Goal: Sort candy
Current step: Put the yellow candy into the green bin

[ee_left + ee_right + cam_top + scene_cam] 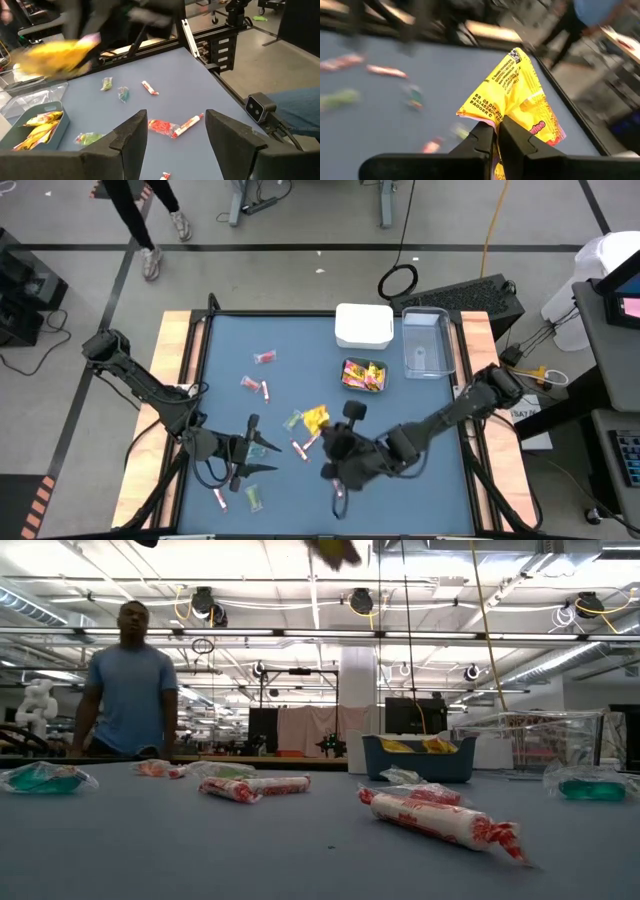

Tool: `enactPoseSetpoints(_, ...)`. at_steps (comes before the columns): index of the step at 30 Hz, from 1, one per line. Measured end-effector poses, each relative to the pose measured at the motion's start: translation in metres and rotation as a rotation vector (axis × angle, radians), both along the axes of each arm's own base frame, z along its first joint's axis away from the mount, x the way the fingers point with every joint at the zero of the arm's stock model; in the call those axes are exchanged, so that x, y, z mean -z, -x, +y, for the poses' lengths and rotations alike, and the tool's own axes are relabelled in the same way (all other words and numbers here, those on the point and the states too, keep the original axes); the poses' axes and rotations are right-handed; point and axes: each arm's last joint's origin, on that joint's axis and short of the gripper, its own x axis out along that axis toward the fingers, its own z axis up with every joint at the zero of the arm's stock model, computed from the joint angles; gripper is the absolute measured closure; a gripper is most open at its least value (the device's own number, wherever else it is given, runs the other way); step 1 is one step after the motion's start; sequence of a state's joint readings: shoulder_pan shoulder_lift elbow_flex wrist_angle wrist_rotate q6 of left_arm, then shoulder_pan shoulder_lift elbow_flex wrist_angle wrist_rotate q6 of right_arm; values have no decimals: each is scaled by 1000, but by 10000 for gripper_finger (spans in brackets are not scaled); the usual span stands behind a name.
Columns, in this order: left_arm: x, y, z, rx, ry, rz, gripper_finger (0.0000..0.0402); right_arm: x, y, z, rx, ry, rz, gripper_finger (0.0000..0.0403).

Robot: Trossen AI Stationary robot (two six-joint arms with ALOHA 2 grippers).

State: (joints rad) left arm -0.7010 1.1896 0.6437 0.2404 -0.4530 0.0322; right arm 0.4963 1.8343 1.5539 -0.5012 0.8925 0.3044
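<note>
My right gripper (496, 131) is shut on a yellow packet with red print (512, 95), held above the table's middle (315, 417). In the low view the packet (335, 548) shows at the top edge, high above the table. My left gripper (175, 135) hovers open over the near left part of the table (250, 452), nothing between its fingers. Loose candy lies flat on the blue tabletop: pink pieces (264, 357), green pieces (292, 420) and pink-white sticks (300, 448). A teal container (363, 375) holds several yellow packets. My right gripper pinches the yellow packet between its two fingers at one crumpled edge (492, 118). The rest of the packet sticks out past the fingertips. It is lifted clear of the table.
A white container (363, 325) and a clear container (427, 343) stand at the far right of the table, beside the teal one. A person in a blue shirt (130, 685) stands behind the table's far side. More candy lies near the front edge (255, 495).
</note>
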Motion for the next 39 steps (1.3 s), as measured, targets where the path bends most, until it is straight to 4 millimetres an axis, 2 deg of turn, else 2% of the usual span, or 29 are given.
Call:
enactPoseSetpoints(7,2,0,0,6,-9,15,196,19,3,-65,208,30,268,387)
enactPoseSetpoints(13,2,0,0,6,-10,16,196,28,6,-125,326,-105,498,387)
enactPoseSetpoints(19,2,0,0,5,-9,16,196,34,6,-167,329,-222,602,387)
enactPoseSetpoints(23,2,0,0,5,-10,16,196,34,6,-180,345,-250,612,387)
enactPoseSetpoints(28,2,0,0,5,-10,16,196,36,7,-186,349,-244,636,387)
enactPoseSetpoints(39,2,0,0,5,-10,16,196,76,20,-188,348,-215,724,387)
